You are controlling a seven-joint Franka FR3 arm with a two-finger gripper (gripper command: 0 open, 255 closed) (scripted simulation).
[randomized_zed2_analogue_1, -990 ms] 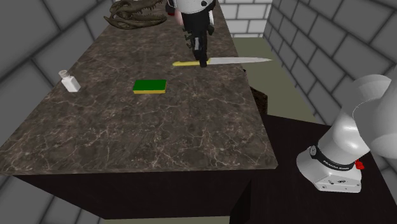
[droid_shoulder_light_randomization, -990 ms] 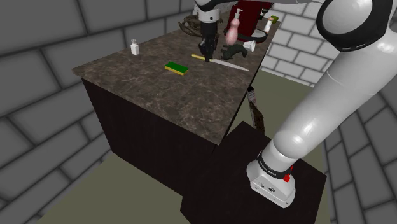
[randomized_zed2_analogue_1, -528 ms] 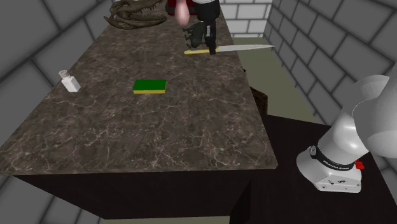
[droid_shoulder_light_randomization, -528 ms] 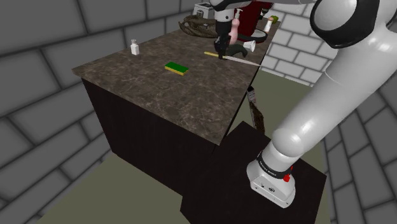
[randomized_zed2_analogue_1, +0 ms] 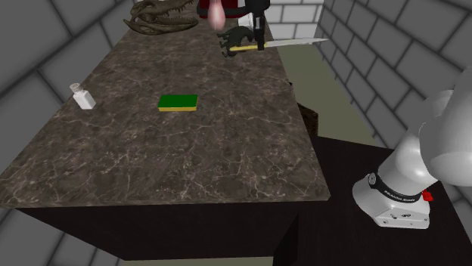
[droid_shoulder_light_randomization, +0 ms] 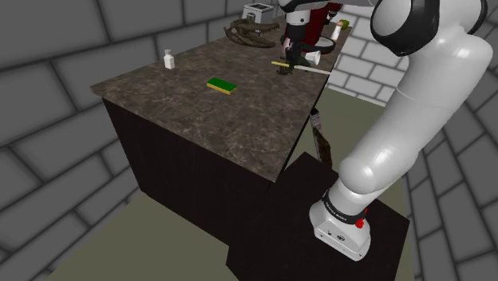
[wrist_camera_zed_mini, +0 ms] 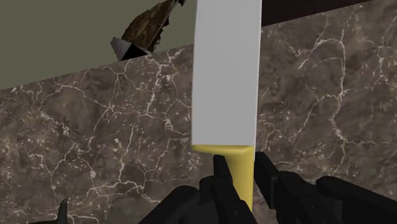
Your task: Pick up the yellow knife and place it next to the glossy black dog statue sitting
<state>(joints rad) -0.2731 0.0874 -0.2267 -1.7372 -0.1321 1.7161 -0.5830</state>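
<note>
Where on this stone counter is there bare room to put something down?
The counter is bare from the green sponge and small white shaker to its end opposite the statues. The other end is crowded: black dog statue, skull ornament, pink bottle and the end effector holding the knife.

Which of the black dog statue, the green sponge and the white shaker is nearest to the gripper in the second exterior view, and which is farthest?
1. The black dog statue, right beside the gripper.
2. The green sponge, in the middle of the counter.
3. The white shaker, near the counter's edge at that view's left.
</note>
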